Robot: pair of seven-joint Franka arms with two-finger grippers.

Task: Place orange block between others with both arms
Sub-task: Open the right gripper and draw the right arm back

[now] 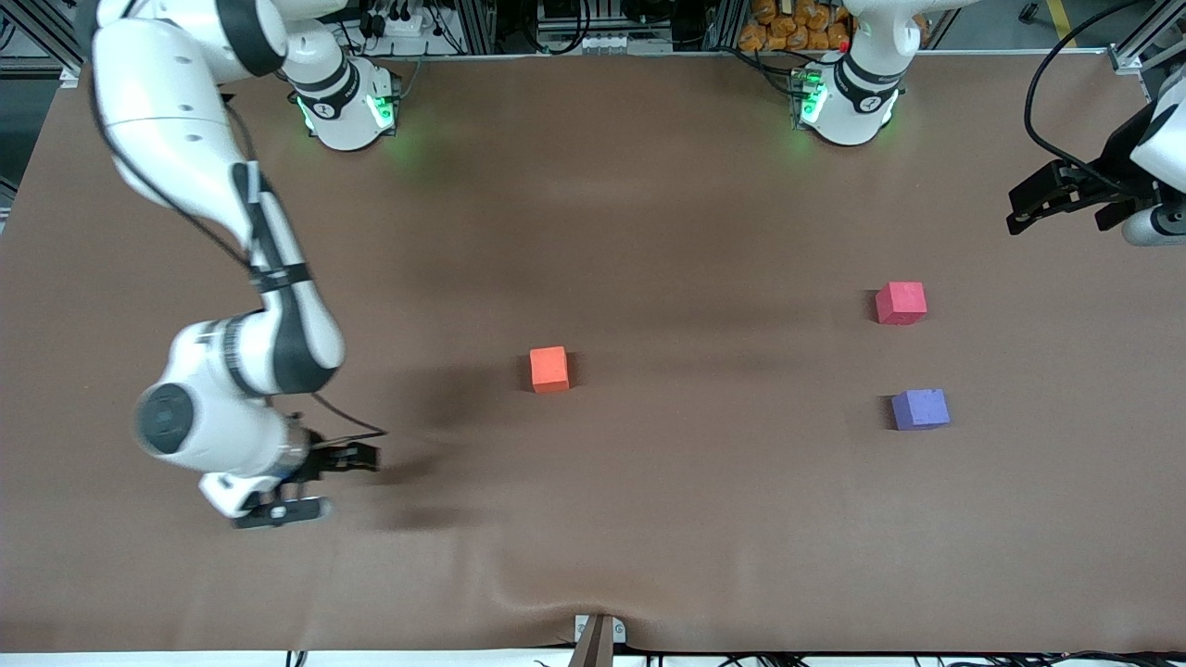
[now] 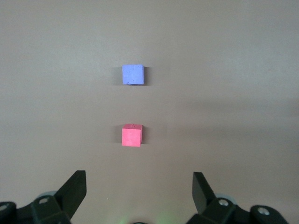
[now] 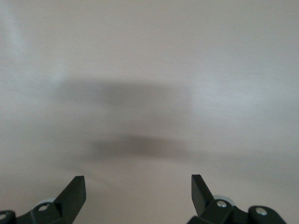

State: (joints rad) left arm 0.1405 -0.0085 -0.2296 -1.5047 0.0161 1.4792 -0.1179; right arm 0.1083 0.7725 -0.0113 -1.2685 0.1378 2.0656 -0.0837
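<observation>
The orange block [image 1: 549,369] sits alone near the middle of the brown table. The others lie toward the left arm's end: a pinkish-red cube [image 1: 901,303] [image 2: 131,135], and a purple-blue cube [image 1: 920,409] [image 2: 133,74] nearer the front camera, with a gap between them. My left gripper [image 1: 1015,211] [image 2: 139,184] hovers open and empty high above the table, between the pinkish-red cube and the left arm's base, apart from both cubes. My right gripper [image 1: 350,482] [image 3: 138,184] is open and empty, low over bare table toward the right arm's end, well apart from the orange block, which its wrist view does not show.
The brown table cover [image 1: 593,232] is wrinkled along its front edge [image 1: 519,593]. A bracket [image 1: 598,635] sticks up at the middle of that edge. Both green-lit bases [image 1: 347,111] [image 1: 843,102] stand along the back, with cables and racks past them.
</observation>
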